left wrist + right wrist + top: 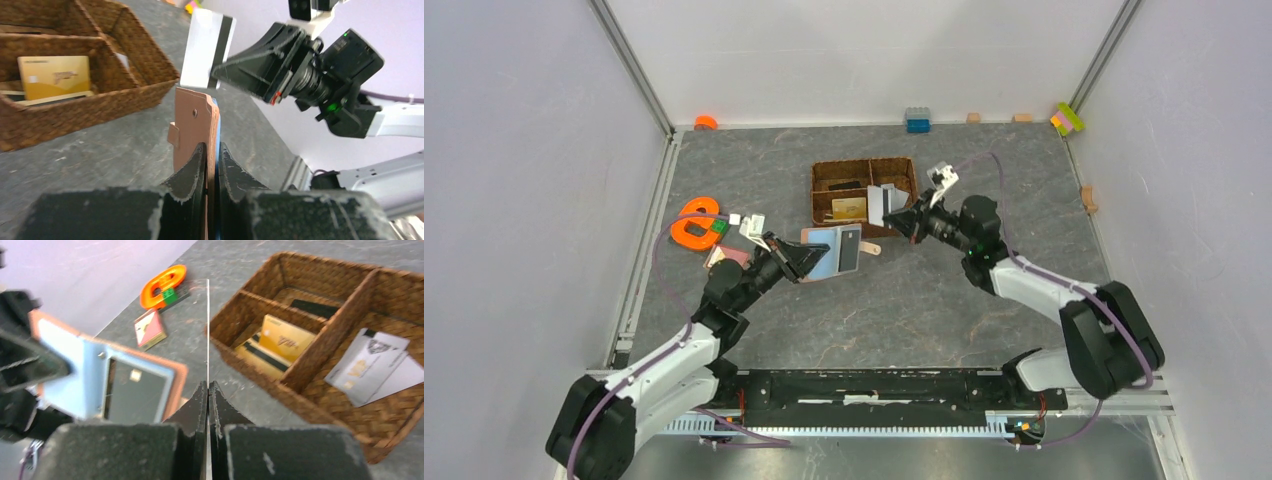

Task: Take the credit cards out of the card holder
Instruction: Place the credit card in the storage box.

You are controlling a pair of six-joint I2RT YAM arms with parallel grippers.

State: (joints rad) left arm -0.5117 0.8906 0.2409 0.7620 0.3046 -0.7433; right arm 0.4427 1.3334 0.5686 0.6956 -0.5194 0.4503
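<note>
The salmon-pink card holder (822, 252) is held up above the table, open, its blue inside facing up. My left gripper (807, 260) is shut on its edge; in the left wrist view the holder (192, 127) stands edge-on between the fingers (212, 156). A dark grey card (849, 248) sits in its pocket, also seen from the right wrist (131, 390). My right gripper (904, 219) is shut on a white card with a dark stripe (880, 205), apart from the holder and over the basket's front edge. That card (208, 325) shows edge-on in the right wrist view.
The brown woven divided basket (860, 163) stands behind the grippers, with a gold card (285, 339) in one compartment and white cards (367, 365) in another. An orange ring-shaped object (694, 222) and a small reddish flat item (149, 329) lie left. Toy blocks (916, 120) line the back wall.
</note>
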